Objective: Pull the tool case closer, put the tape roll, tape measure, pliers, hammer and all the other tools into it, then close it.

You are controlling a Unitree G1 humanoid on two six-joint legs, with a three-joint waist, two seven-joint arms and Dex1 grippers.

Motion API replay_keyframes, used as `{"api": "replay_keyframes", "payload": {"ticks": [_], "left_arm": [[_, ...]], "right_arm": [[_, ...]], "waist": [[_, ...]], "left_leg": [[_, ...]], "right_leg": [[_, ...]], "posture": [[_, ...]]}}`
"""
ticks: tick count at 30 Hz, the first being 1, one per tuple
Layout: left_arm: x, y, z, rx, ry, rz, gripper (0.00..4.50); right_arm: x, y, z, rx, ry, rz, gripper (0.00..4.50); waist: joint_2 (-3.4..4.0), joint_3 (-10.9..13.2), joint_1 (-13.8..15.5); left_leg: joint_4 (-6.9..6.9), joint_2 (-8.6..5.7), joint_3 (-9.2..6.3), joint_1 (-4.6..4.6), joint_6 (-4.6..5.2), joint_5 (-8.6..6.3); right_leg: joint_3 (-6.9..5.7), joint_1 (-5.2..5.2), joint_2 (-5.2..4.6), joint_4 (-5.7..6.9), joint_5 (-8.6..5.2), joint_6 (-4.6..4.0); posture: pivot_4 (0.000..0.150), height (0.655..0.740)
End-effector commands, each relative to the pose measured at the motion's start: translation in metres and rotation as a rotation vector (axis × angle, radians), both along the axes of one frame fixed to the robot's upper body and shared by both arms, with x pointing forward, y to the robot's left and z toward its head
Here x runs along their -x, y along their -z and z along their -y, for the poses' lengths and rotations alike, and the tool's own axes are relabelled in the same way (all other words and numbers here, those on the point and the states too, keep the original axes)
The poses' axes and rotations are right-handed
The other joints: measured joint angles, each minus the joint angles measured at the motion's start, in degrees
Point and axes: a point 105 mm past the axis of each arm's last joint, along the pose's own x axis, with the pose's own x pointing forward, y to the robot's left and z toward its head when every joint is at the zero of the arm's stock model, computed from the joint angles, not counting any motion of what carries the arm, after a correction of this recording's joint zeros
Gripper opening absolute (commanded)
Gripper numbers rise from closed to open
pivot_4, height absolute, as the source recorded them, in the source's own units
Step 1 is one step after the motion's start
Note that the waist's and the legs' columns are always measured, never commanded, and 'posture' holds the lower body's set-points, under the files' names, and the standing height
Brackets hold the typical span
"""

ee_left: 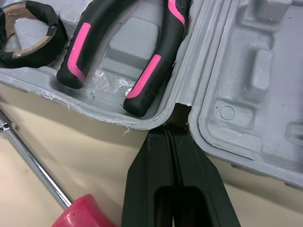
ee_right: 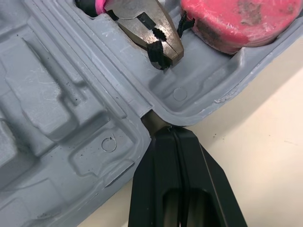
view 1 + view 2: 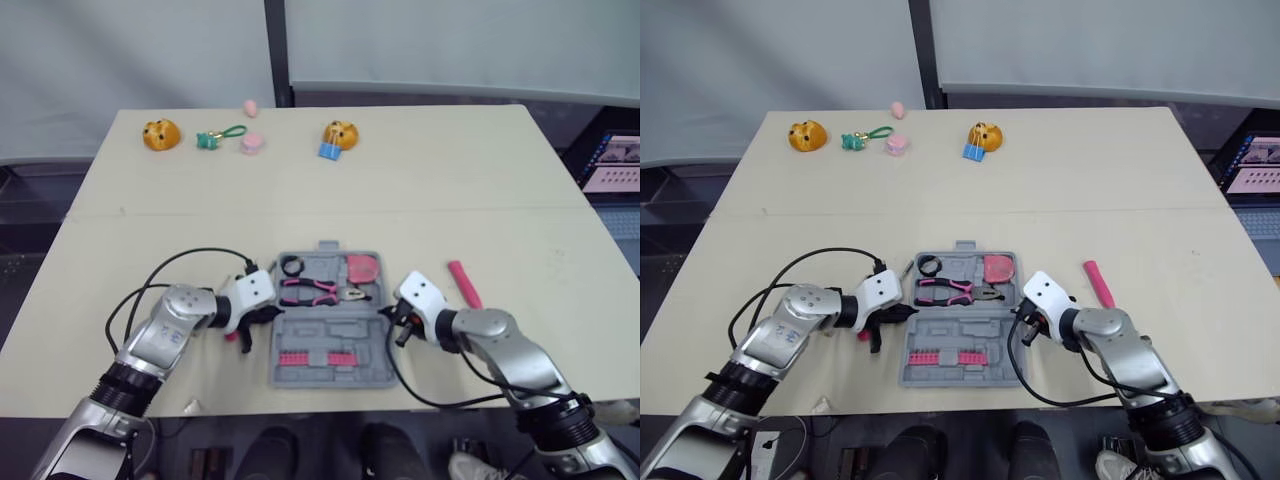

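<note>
Left hand (image 1: 170, 133) and right hand (image 2: 165, 130) both pinched shut, empty, tips touching tool case (image 3: 330, 328) hinge ends at 9 and 3; hinge runs 9-to-3.

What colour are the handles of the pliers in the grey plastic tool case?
The pliers handles are black with pink stripes; the left wrist view shows them best.
</note>
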Motion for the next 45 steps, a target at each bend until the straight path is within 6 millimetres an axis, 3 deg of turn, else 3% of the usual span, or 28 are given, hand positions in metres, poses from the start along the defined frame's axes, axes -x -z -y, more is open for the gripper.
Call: {"api": "replay_keyframes", "payload": {"ticks": [1,33,45], "left_arm": [[-0.003,-0.007,0.002,0.012,0.001,0.036,0.05],[-0.004,-0.007,0.001,-0.006,-0.002,0.031,0.05],[0.007,-0.030,-0.019,-0.024,-0.038,-0.029,0.05]], "right_arm": [[-0.003,-0.003,-0.001,-0.001,0.012,0.029,0.00],[-0.004,-0.002,0.000,0.005,0.013,0.032,0.00],[0.004,-0.007,0.011,0.022,-0.003,0.023,0.00]], "waist": [[0.00,0.0,0.0],[0.00,0.0,0.0],[0.00,0.0,-0.4]], "left_leg": [[0.00,0.00,0.00,0.00,0.00,0.00],[0.00,0.00,0.00,0.00,0.00,0.00],[-0.04,0.01,0.00,-0.09,0.00,0.00]], "right_leg": [[0.00,0.00,0.00,0.00,0.00,0.00],[0.00,0.00,0.00,0.00,0.00,0.00],[0.00,-0.09,0.00,-0.02,0.00,0.00]], "posture": [[0.150,0.7121],[0.150,0.7121],[0.150,0.7121]]}}
